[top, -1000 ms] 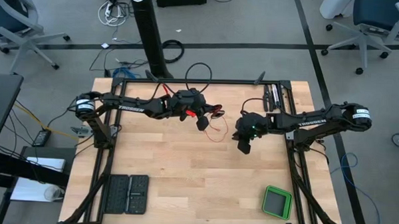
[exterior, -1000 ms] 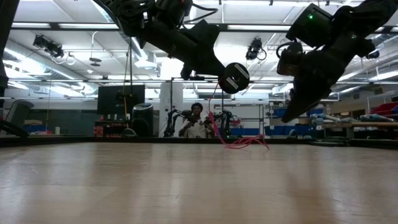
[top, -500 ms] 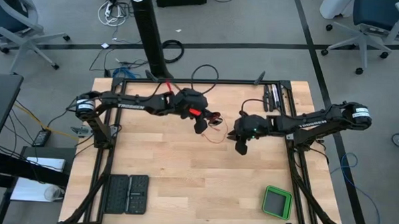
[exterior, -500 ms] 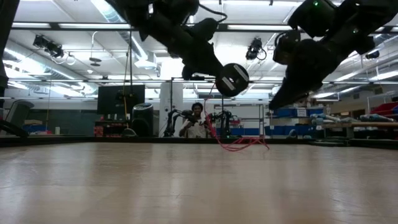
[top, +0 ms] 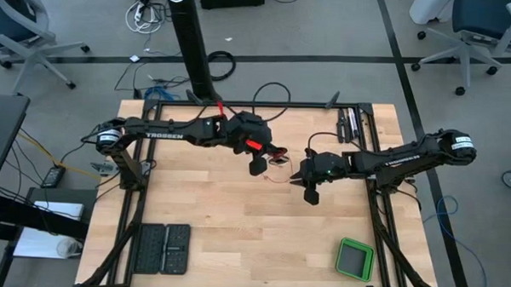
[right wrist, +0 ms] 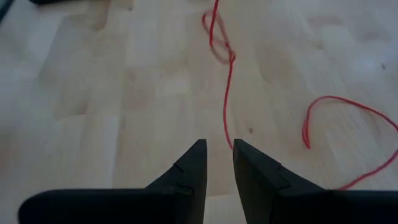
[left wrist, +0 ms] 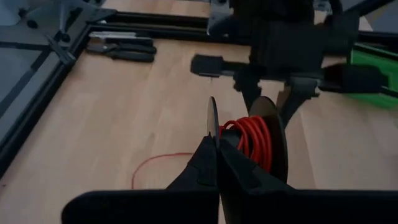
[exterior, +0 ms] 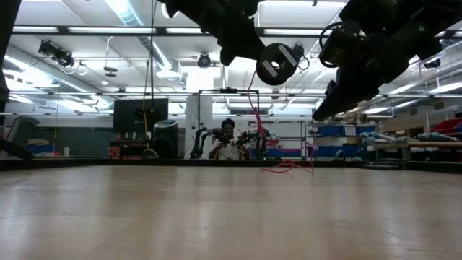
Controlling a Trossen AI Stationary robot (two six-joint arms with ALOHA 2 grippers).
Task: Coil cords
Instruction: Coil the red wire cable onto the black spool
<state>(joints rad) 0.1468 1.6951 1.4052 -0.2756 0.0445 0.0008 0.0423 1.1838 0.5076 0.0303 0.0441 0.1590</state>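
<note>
L gripper [top: 256, 165] is held above the bench [top: 210, 236] near its centre, toward the rear half. Its fingers [left wrist: 211, 165] are clenched on the thin rim of a dark spool [left wrist: 264, 134] w/ red cord [left wrist: 252, 140] wound between the flanges. In the low view the spool [exterior: 275, 63] hangs well clear of the bench surface, w/ a strand of cord [exterior: 256, 119] dropping from it.

Remaining cord lies loose on the bench btwn the two grippers: thin red loops [top: 278, 166] just beside the L gripper, seen from the R wrist as a curving strand [right wrist: 229, 81] w/ a small tangle and a larger open loop.

R gripper [top: 310, 195] sits just R of the loose cord, pointed down at the bench. Fingers [right wrist: 186, 171] are released: narrow gap, nothing in it, cord passing near the tips.

A green tray [top: 354, 259] sits near the front R corner, a person [exterior: 228, 141] beyond the bench.
</note>
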